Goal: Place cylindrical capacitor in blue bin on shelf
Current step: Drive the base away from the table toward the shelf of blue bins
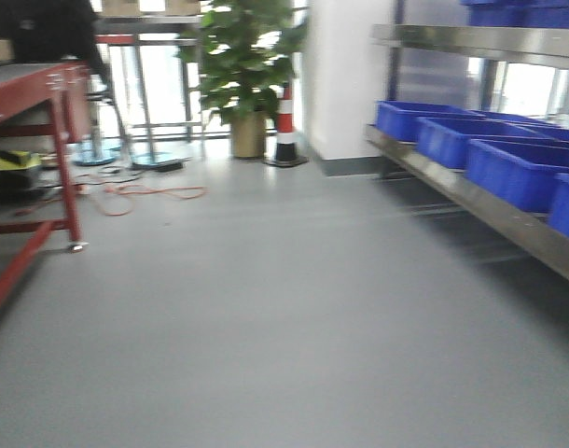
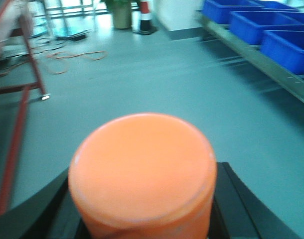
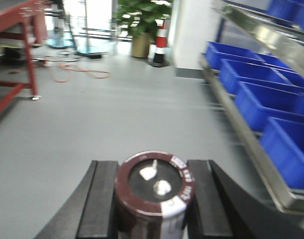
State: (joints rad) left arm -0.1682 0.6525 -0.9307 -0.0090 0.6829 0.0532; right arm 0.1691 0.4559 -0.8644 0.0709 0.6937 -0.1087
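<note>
My right end effector (image 3: pixel 152 201) gripped the cylindrical capacitor (image 3: pixel 154 181), my left end effector (image 2: pixel 142 211) an orange cylinder (image 2: pixel 142 164). I judged it best to hold firm and square up to the shelf (image 3: pixel 244 144) before choosing a blue bin (image 3: pixel 286 149).

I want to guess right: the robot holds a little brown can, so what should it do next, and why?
Probably turn the base right and roll toward the shelf. The right gripper is shut on the cylindrical capacitor, but the blue bins sit off to the right, apart from it.
</note>
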